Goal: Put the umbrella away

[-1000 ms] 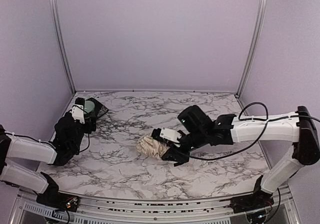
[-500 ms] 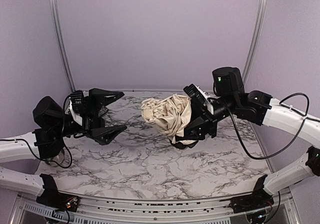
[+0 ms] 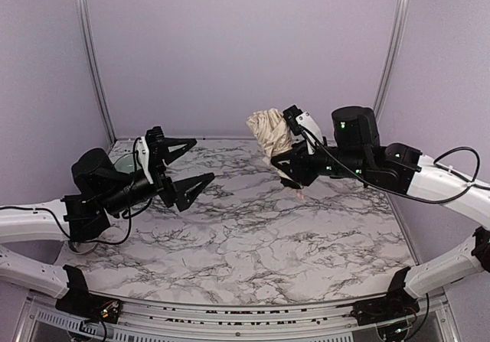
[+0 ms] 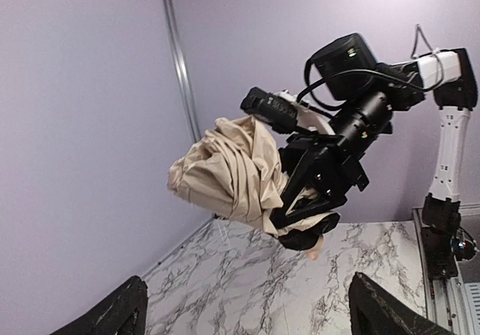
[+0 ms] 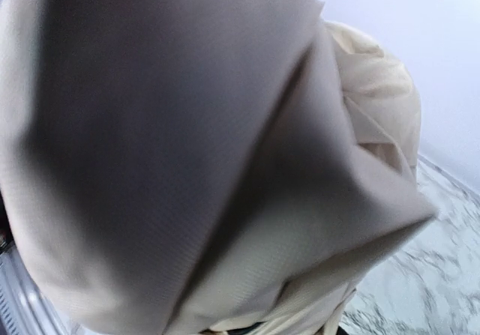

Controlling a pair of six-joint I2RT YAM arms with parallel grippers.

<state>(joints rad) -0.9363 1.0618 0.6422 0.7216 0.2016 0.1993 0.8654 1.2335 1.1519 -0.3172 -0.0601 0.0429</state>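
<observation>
Item: compact cream-beige fabric umbrella [image 3: 269,128], bunched, its pale knob handle hanging below. It was held aloft at one o'clock, clear of the marbled worktop [image 3: 268,235]. The right tool [image 3: 283,144] was clamped on its folds. The left tool [image 3: 200,158], at nine o'clock, stood wide and faced the bundle. Step judged: right-armed moving of the held umbrella. The next move likely called for the left tool to reach the loose fabric.
</observation>
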